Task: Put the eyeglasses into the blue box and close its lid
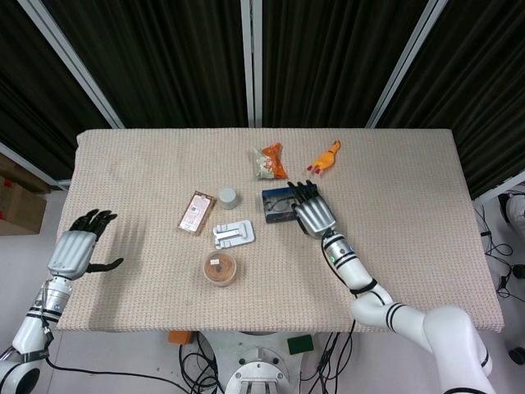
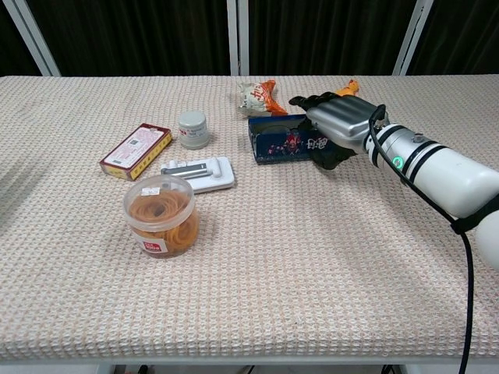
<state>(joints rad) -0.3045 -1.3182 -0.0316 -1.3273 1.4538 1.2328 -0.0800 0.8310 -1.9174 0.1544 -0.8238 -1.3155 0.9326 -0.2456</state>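
Note:
The blue box (image 2: 284, 145) sits at the back middle of the table, its patterned lid swung down over it; in the head view the blue box (image 1: 277, 206) looks shorter than before. The eyeglasses show only in part in the chest view, and in the head view I cannot tell whether they show. My right hand (image 2: 337, 125) rests on the box's right end with its fingers stretched over the lid's far edge, also seen as the right hand (image 1: 312, 213) from above. It holds nothing. My left hand (image 1: 74, 249) hovers with spread fingers off the table's left edge.
A snack packet (image 1: 270, 161) and an orange rubber chicken (image 1: 325, 156) lie just behind the box. To its left are a grey cap jar (image 2: 192, 128), a red-brown packet (image 2: 136, 151), a white stapler-like item (image 2: 198, 173) and a tub of rubber bands (image 2: 161, 216).

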